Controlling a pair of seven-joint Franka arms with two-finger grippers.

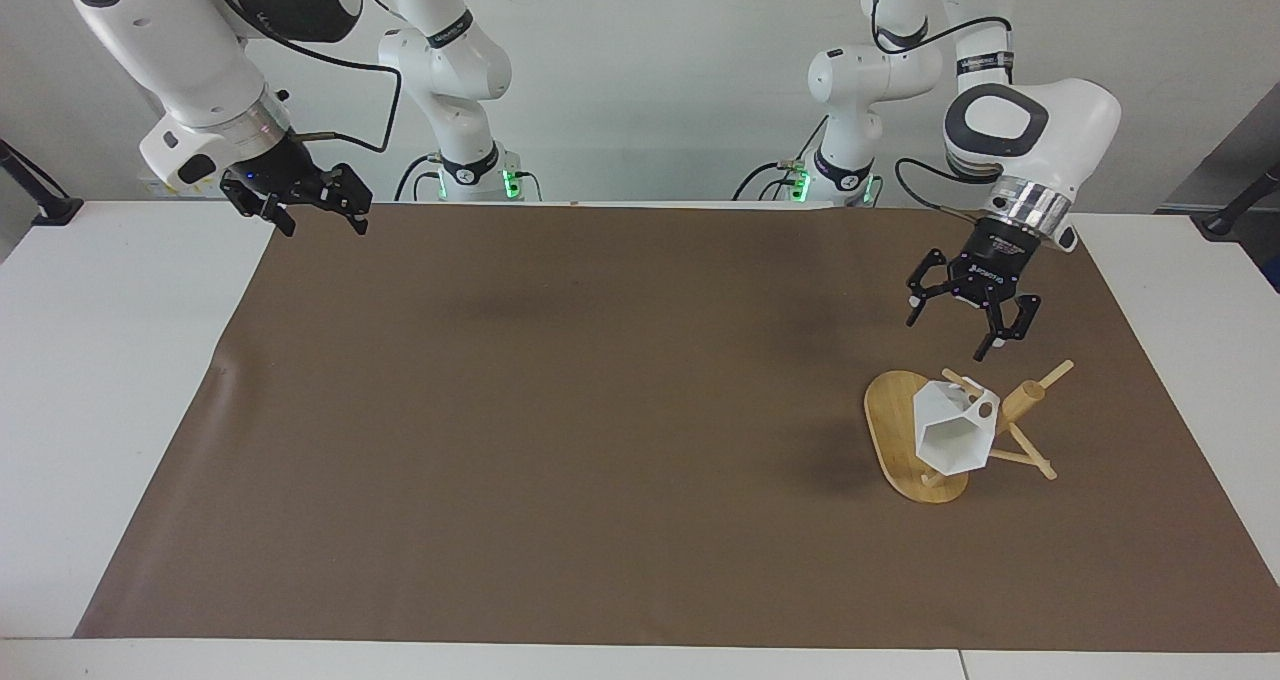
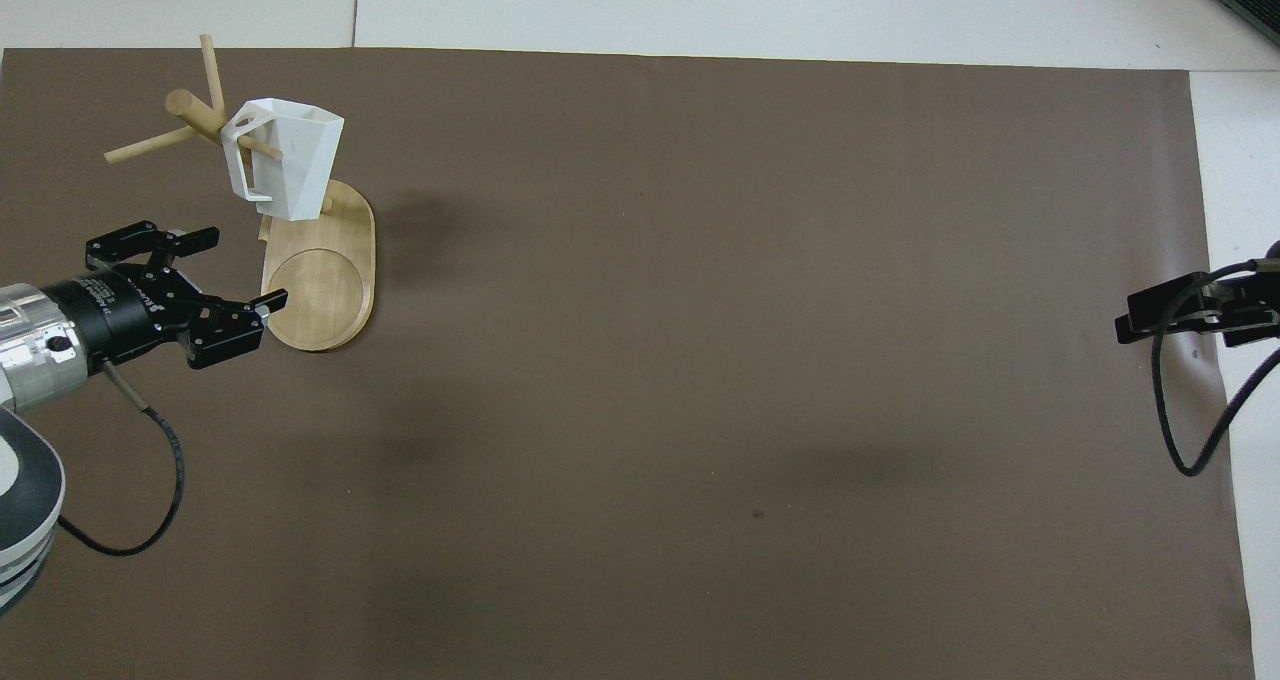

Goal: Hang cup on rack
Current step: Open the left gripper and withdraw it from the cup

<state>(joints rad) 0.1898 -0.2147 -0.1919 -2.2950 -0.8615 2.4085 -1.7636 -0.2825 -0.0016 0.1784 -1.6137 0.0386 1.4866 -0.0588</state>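
Now the cup hangs on the rack, at the right of the facing frame just below mid-height; its handle is threaded over one of the thin pegs and its hexagonal mouth tips toward the camera. In the overhead frame the cup sits in the upper left corner, with the peg passing through the handle's hole and the tapered body leaning out over the oval base. That rack stands on the brown mat, its thick post slanting up to the crossed sticks above the cup.

My left gripper is in the air just above and slightly right of the cup in the facing frame, over the mat, touching neither cup nor rack. Its fingers are spread wide apart and hold nothing. Seen from overhead, this left gripper is at the left edge at mid-height, its tips beside the base's rim.

My right gripper waits in the upper left of the facing frame, over the mat's corner, fingers apart and empty. In the overhead frame the right gripper shows at the right edge, well apart from the rack
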